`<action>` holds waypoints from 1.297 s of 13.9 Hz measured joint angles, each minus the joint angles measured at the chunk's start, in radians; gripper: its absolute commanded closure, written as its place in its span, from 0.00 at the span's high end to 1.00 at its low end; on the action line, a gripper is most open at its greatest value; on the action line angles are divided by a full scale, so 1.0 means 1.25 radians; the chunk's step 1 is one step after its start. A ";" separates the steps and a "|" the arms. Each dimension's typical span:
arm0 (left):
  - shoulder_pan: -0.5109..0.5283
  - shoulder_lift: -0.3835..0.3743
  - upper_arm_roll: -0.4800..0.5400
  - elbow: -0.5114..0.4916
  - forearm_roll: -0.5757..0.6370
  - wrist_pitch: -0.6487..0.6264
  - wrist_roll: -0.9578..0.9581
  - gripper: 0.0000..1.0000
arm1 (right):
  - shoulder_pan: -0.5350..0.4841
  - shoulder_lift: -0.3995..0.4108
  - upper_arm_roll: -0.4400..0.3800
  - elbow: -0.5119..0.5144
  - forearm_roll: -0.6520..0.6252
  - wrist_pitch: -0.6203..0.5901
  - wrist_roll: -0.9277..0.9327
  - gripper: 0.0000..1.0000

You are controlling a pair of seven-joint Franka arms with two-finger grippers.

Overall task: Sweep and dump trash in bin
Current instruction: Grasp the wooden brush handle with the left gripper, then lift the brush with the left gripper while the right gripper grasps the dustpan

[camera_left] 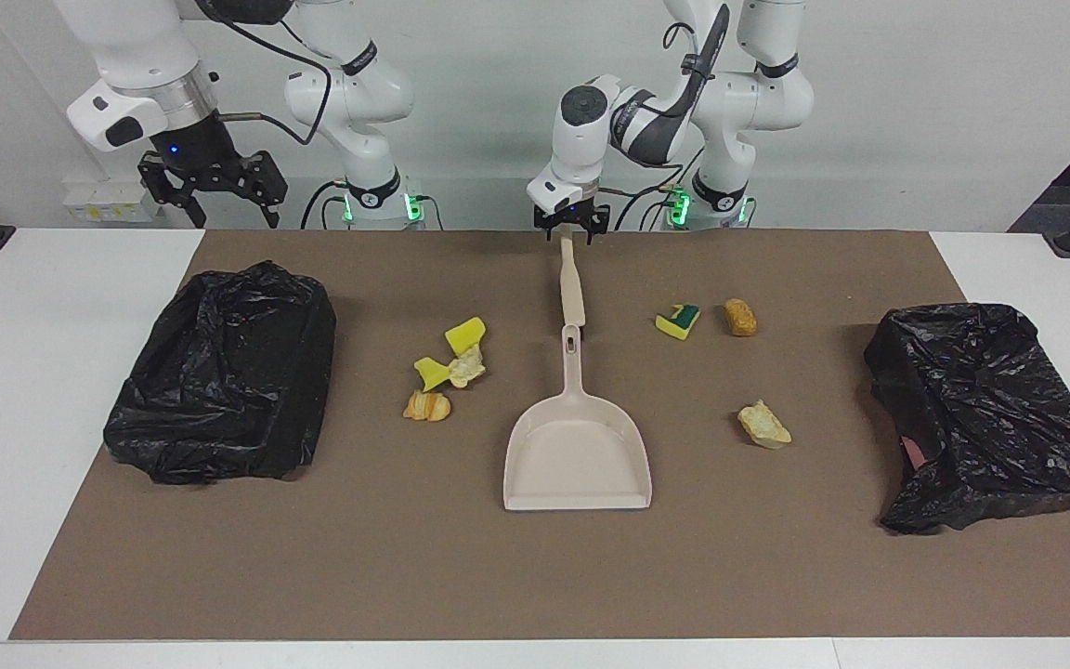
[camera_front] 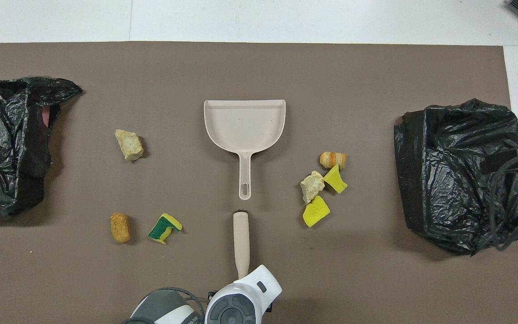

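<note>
— Where is the trash point(camera_left: 447, 367), measured from the dustpan point(camera_left: 578, 455)?

— Scattered at both its sides. My left fingers point(camera_left: 569, 229) sit at the brush handle point(camera_left: 572, 283); their grip, I cannot tell. Right fingers point(camera_left: 210, 190) spread.

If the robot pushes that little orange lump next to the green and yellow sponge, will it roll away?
The orange lump looks rounded and oblong, so it would probably roll or wobble sideways if pushed. It is small beside the dustpan, so it is likely light and may skid on the flat brown mat. The sponge scrap beside it has flat faces, so it would probably just slide.
</note>
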 measured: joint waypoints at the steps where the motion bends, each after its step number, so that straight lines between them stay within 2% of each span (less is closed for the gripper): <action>1: 0.000 0.000 0.000 0.000 0.000 0.000 0.000 0.21 | 0.000 0.000 0.000 0.000 0.000 -0.001 0.000 1.00; 3: 0.000 0.000 0.000 0.000 0.000 -0.002 0.000 0.01 | 0.000 -0.001 0.000 -0.004 0.000 -0.003 0.000 1.00; 8: 0.007 -0.002 0.022 0.018 0.000 -0.043 0.001 0.00 | 0.000 -0.013 0.000 -0.021 0.000 -0.003 0.000 1.00; 11: 0.007 -0.016 0.149 0.062 0.075 -0.152 0.044 0.00 | 0.000 -0.013 0.013 -0.024 0.000 -0.003 -0.002 1.00; 13: 0.009 -0.027 0.258 0.094 0.134 -0.210 0.140 0.00 | 0.001 -0.011 0.044 -0.027 0.001 -0.001 0.004 1.00; 15: 0.013 -0.030 0.348 0.127 0.184 -0.224 0.229 0.00 | 0.015 0.005 0.089 -0.027 0.002 0.025 0.069 1.00; 18: 0.021 -0.007 0.424 0.172 0.276 -0.224 0.328 0.00 | 0.092 0.063 0.115 -0.025 0.002 0.080 0.196 1.00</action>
